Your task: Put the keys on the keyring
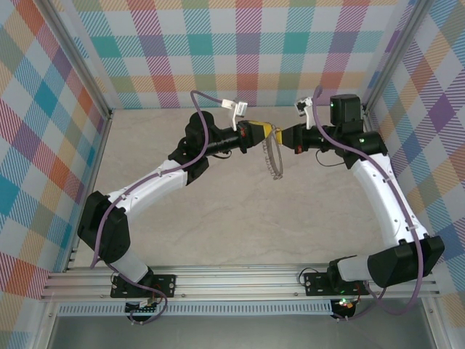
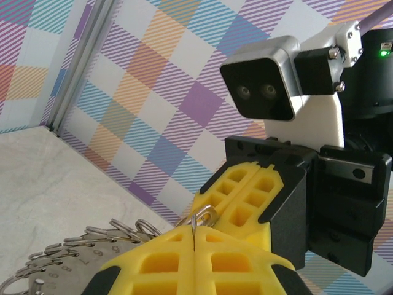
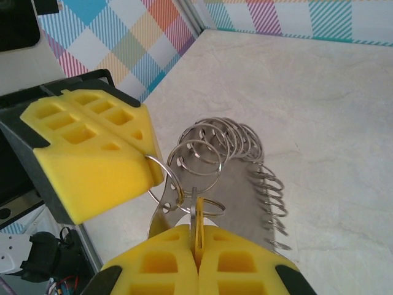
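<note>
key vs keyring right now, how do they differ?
Size: the key is a thin sliver; the keyring is far larger. Colour: key yellowish, keyring silver. Hold: the right gripper pinches the key, the left gripper pinches the keyring. Both are held off the table.

key [image 3: 198, 221]: a thin yellow edge and a grey tip poke out; the rest is buried between the right gripper [image 3: 198, 236] fingers.
keyring [image 3: 242, 178]: we lose its near end under those fingers; in the left wrist view it runs off the bottom edge.
stamped digits [image 2: 92, 261]: we can partly read several in the left wrist view.
left gripper [image 3: 147, 150]: body cut by the left edge of the right wrist view.
from above: single rings too small for us to tell apart.
</note>
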### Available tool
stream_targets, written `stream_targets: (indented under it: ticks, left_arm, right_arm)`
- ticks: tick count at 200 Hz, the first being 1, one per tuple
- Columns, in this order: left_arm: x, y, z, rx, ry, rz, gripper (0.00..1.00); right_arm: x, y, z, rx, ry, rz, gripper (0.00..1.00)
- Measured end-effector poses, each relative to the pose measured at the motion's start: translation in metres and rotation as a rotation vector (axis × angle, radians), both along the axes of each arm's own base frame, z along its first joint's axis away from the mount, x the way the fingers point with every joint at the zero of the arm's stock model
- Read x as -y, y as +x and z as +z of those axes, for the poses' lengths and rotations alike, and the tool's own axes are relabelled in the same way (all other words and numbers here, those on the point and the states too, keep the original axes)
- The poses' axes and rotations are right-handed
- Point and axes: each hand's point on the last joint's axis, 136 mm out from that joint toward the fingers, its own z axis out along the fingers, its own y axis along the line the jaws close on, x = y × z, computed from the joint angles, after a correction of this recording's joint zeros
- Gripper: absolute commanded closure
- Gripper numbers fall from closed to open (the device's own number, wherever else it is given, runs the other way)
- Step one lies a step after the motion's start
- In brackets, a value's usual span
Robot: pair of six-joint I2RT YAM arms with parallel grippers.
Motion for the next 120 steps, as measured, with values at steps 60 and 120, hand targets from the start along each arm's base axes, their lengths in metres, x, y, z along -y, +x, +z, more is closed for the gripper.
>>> stream_targets:
  ticks: [60, 120]
  left_arm:
    - [0.0000, -0.0001, 0.0001, 0.000, 0.000, 0.000, 1.00]
    - [0.0000, -0.0001, 0.0014, -0.002, -0.006, -0.001, 1.00]
  right_arm:
    - [-0.0077, -0.0016, -0.0001, -0.033, 0.071, 0.026, 1.00]
    - [-0.0092, -0.0006, 0.0043, -0.030, 0.090, 0.026, 1.00]
